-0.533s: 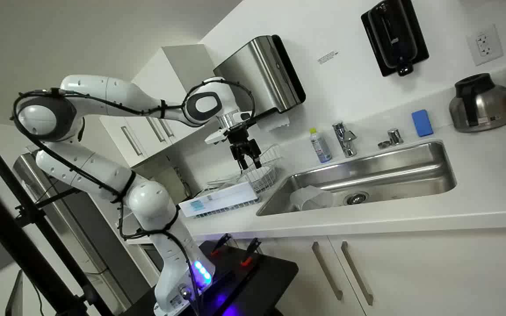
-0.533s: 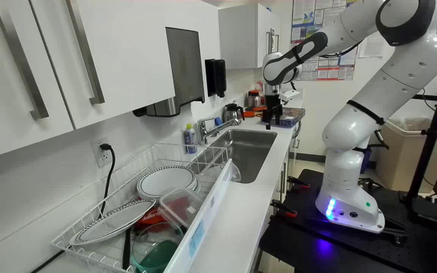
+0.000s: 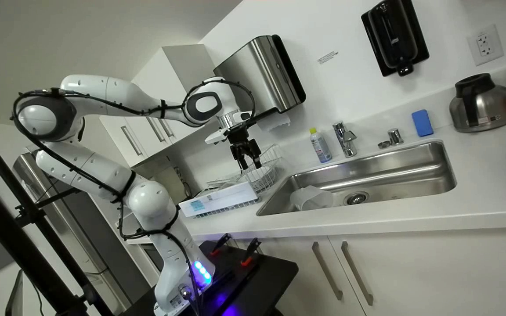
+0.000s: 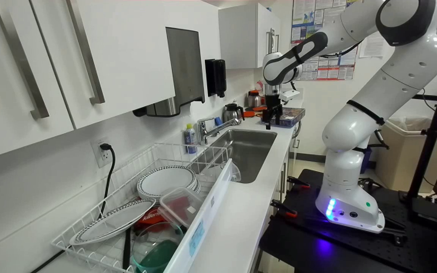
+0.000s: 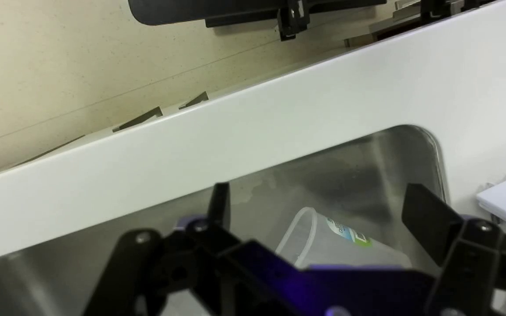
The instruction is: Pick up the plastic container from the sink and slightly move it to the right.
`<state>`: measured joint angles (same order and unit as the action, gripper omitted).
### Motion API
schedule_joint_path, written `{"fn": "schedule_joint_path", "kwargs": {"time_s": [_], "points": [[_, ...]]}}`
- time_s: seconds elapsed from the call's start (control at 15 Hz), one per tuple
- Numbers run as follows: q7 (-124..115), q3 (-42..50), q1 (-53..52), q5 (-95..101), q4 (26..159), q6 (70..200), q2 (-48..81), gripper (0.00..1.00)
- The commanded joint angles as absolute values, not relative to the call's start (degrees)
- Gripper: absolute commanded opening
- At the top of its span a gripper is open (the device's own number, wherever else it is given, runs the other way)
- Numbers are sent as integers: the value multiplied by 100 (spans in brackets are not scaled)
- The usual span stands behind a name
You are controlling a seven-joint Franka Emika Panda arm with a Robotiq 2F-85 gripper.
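Observation:
The plastic container point(image 3: 311, 198) is a translucent tub lying on its side in the near left corner of the steel sink point(image 3: 402, 184). In an exterior view the container point(image 4: 235, 172) is partly hidden behind the dish rack. In the wrist view the container point(image 5: 341, 245) shows an open rim and a blue and green label; its lower part is hidden by my gripper point(image 5: 317, 193). My gripper point(image 3: 251, 166) is open and empty, fingers pointing down, high above the counter and apart from the container. It also shows in an exterior view point(image 4: 272, 123).
A white wire dish rack point(image 4: 212, 203) with plates point(image 4: 165, 182) and a clear box point(image 4: 182, 206) stands beside the sink. A faucet point(image 3: 345, 139) and spray bottle point(image 3: 320, 145) stand behind it. A steel paper towel dispenser point(image 3: 259, 72) hangs near my wrist. A steel pot point(image 3: 481, 105) stands farther right.

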<state>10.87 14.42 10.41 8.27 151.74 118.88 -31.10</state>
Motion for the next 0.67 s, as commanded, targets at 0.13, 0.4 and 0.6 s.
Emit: {"fn": "schedule_joint_path", "kwargs": {"time_s": [0.13,0.4,0.6], "points": [[1116,1384,1101,792,15168,11883,-3101,100],[1116,1384,1101,792,15168,11883,-3101,100],[1213,1478,1004,713,15089,12382,-2495,100]]}}
